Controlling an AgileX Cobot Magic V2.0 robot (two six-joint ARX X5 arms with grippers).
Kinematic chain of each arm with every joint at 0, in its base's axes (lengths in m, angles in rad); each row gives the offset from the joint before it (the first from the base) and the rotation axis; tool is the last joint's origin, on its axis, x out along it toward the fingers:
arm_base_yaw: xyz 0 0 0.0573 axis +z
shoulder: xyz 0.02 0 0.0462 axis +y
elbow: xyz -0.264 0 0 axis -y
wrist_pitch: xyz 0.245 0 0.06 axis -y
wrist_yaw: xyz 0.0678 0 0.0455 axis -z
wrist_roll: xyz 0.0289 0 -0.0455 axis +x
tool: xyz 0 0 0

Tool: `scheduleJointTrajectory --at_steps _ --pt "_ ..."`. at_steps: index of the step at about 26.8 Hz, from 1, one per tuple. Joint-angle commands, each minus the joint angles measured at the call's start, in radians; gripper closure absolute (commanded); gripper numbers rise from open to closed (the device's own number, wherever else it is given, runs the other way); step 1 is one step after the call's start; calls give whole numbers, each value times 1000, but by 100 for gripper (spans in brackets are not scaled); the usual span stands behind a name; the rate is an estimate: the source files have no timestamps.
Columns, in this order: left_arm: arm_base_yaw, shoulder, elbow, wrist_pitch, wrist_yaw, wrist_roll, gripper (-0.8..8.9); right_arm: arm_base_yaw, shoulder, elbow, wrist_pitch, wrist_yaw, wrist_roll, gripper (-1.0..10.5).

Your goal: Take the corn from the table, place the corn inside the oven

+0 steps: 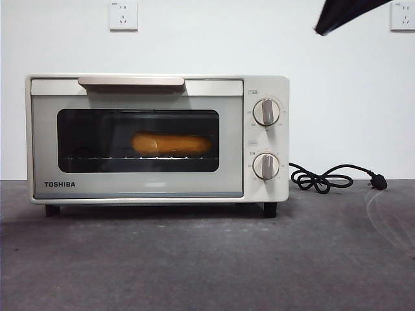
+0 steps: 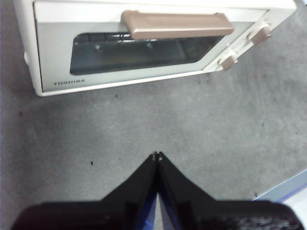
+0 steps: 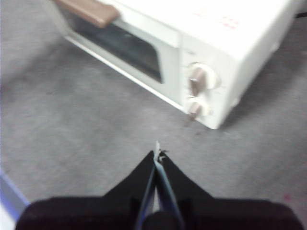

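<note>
Sitting toward the desk's (image 1: 194,259) back edge, the TOSHIBA toaster oven (image 1: 155,137) has its door closed, corn cob (image 1: 171,143) on the rack inside. Left gripper (image 2: 157,155) and right gripper (image 3: 158,154) hover over bare desk, fingers clenched, empty.

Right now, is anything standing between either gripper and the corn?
Yes. The corn lies on the rack inside the oven, behind its shut glass door. Both the left gripper and the right gripper are shut, above the bare table in front of the oven, so the door blocks each.
</note>
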Motion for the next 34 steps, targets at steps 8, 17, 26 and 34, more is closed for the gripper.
scheduleJointTrajectory --at_steps 8,17,26,34 --pt "47 -263 -20 391 6 73 817 0 3 3 7 121 -4 948" --pt "44 -378 -298 750 6 114 817 0 3 3 7 134 -4 948" --pt "44 -552 -725 949 -163 92 817 0 3 3 7 133 -4 948" --pt "47 -717 -913 935 -328 21 817 0 3 3 7 134 -4 948"
